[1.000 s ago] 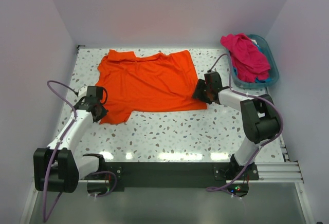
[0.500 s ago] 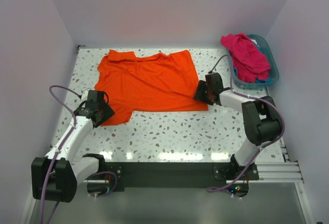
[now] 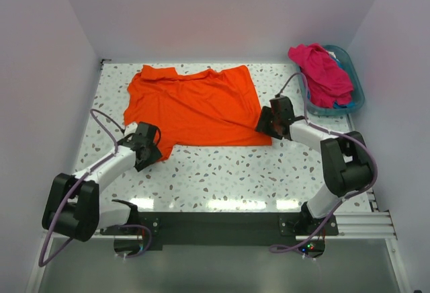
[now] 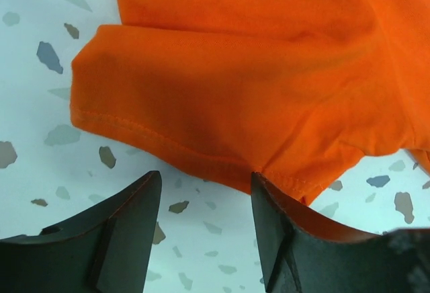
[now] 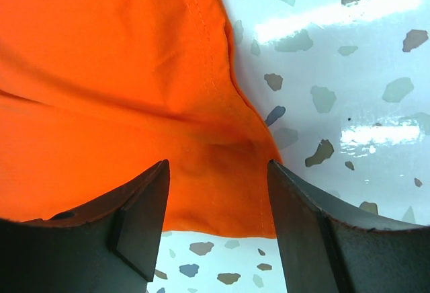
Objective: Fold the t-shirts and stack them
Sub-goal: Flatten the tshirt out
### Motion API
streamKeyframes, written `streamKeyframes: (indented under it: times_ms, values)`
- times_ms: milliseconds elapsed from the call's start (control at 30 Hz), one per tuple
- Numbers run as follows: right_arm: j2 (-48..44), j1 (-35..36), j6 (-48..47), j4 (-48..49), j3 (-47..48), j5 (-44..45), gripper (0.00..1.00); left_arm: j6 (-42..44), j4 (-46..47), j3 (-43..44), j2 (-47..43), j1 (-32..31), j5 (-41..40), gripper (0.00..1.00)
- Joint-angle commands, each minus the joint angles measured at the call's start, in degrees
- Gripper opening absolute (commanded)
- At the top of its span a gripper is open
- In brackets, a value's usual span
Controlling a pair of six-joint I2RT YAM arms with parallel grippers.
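A bright orange t-shirt lies spread flat on the speckled table. My left gripper stands open at the shirt's near-left sleeve. In the left wrist view the sleeve hem lies just past the open gripper, and the right fingertip touches the hem. My right gripper is open over the shirt's near-right corner, which lies flat between the fingers. A magenta-pink t-shirt is heaped in the basket over a bit of blue cloth.
The teal plastic basket stands at the back right, close to the right arm's elbow. Pale walls close in the table on the left, back and right. A black rail runs along the near edge between the arm bases.
My left gripper has opened and let go of the sleeve, then swung right and nearer along its hem. The right gripper has barely shifted and stays open.
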Motion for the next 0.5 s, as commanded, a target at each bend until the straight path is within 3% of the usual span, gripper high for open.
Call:
streamKeyframes:
  times_ms: [0,200,233,367,467]
  values:
    - [-3.13,-0.27,-0.63,-0.51,-0.59,2.09,0.64,-0.44,5.97,-0.97,2.6,-0.27,-2.22,0.59]
    - [-6.03,-0.1,-0.54,-1.74,-1.91,4.46,0.68,-0.79,9.58,-3.17,4.89,-0.27,-2.22,0.39]
    - [-6.47,-0.18,-0.45,-1.92,-2.18,5.25,0.69,-0.79,9.93,-3.26,4.98,-0.27,-2.22,0.29]
    - [-8.23,-0.27,-0.45,-3.41,-2.71,7.62,0.73,0.0,10.37,-3.08,4.63,-0.27,-2.31,0.02]
    - [-8.67,-0.19,-0.27,-3.85,-2.97,7.8,0.72,0.7,9.32,-2.29,3.49,-0.18,-2.48,0.0]
